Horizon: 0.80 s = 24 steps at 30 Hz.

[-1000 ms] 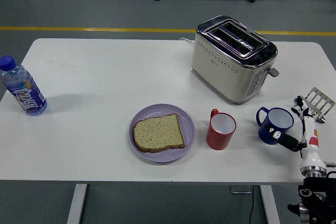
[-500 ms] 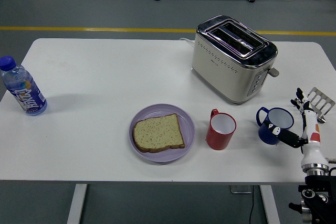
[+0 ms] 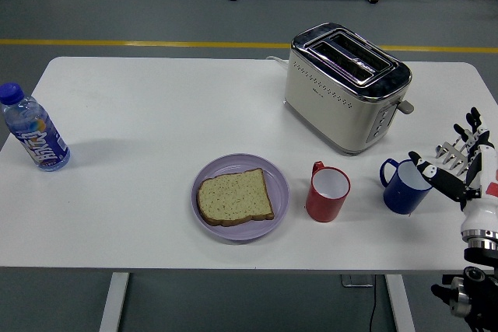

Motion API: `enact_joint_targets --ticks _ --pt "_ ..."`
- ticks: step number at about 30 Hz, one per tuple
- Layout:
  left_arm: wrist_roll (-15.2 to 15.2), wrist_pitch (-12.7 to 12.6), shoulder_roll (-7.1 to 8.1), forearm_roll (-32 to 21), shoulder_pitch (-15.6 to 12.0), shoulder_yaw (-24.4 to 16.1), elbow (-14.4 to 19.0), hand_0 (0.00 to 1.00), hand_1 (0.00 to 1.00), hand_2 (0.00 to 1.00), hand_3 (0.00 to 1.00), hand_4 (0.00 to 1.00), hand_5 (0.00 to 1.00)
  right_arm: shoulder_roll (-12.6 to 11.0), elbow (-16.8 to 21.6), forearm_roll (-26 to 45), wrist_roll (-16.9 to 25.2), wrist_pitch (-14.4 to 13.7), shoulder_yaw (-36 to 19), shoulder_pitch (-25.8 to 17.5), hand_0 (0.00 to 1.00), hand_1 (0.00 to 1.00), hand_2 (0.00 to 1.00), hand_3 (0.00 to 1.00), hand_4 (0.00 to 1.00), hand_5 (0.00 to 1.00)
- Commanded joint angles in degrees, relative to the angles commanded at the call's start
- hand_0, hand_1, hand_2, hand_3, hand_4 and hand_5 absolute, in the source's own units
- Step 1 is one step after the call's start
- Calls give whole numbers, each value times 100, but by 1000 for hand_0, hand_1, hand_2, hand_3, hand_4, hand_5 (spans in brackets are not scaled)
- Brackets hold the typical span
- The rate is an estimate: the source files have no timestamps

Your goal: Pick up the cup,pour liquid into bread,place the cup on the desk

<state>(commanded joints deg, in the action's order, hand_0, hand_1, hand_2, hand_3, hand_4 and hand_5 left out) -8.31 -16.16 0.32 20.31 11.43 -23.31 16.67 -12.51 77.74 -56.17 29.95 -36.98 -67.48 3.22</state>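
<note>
A blue cup (image 3: 404, 186) with its handle to the left stands at the right of the table. A red cup (image 3: 327, 192) stands left of it. A slice of bread (image 3: 234, 197) lies on a lilac plate (image 3: 276, 180). My right hand (image 3: 459, 165) is just right of the blue cup, fingers spread open, thumb at the cup's rim, holding nothing. The left arm is out of view.
A cream toaster (image 3: 345, 85) stands behind the cups. A blue-capped bottle (image 3: 33, 129) stands at the table's left edge. A metal rack lies behind my right hand at the table's right edge.
My right hand has risen and moved up along the blue cup's right side, its thumb now at the rim instead of low on the cup's wall.
</note>
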Motion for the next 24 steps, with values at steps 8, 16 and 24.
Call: enact_joint_targets --ticks 8,16,24 --pt "-30 7 8 120 -24 -61 0 680 681 691 542 254 998 -4 185 1379 315 0 -319 -55 857 774 893 905 918 95" --pt "-70 9 -5 250 -55 -139 -1 680 680 691 541 254 998 66 152 2291 490 205 -495 -134 803 737 855 868 883 99" --pt "-83 21 5 327 -83 -173 1 680 680 691 542 254 998 76 135 2451 522 330 -556 -158 772 704 813 835 875 110"
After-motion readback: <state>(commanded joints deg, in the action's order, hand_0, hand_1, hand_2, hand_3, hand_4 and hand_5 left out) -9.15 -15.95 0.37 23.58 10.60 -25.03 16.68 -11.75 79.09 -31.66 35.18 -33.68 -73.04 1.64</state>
